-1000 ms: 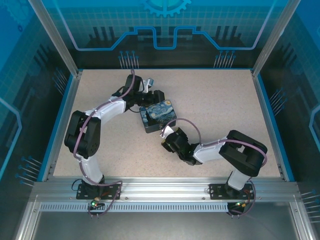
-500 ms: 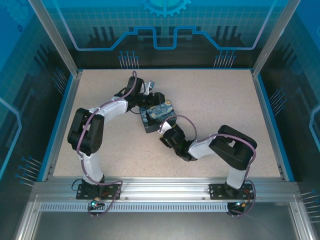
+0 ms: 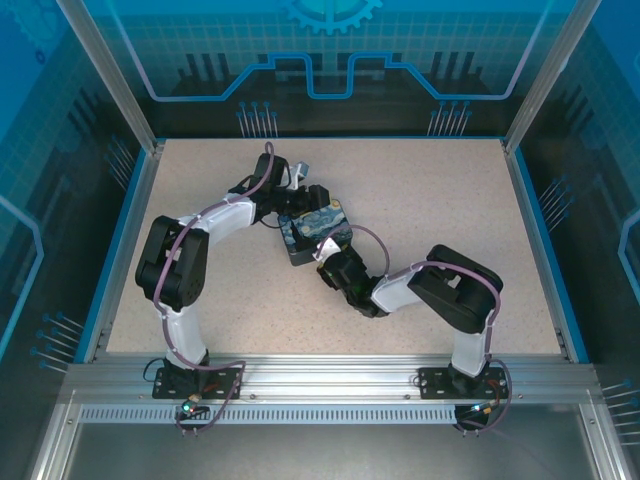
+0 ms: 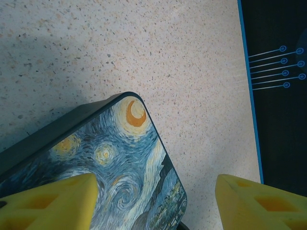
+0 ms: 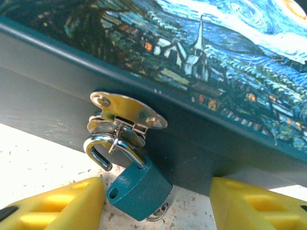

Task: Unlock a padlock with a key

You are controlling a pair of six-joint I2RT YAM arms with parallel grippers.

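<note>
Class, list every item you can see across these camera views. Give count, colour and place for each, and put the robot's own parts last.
box: one, black sides, blue-and-yellow starry-night lid, mid-table between the claws
hasp: one, brass-coloured, on the box's side wall
padlock: one, teal body, silver shackle, hanging from the hasp
metal piece: one, silver, under the padlock, too little visible to name
table: one, speckled beige, blue-edged
left arm, right arm: white and black, bases at the near edge
left claw: yellow tips, open, astride the box's corner
right claw: yellow tips, open, either side of the padlock
</note>
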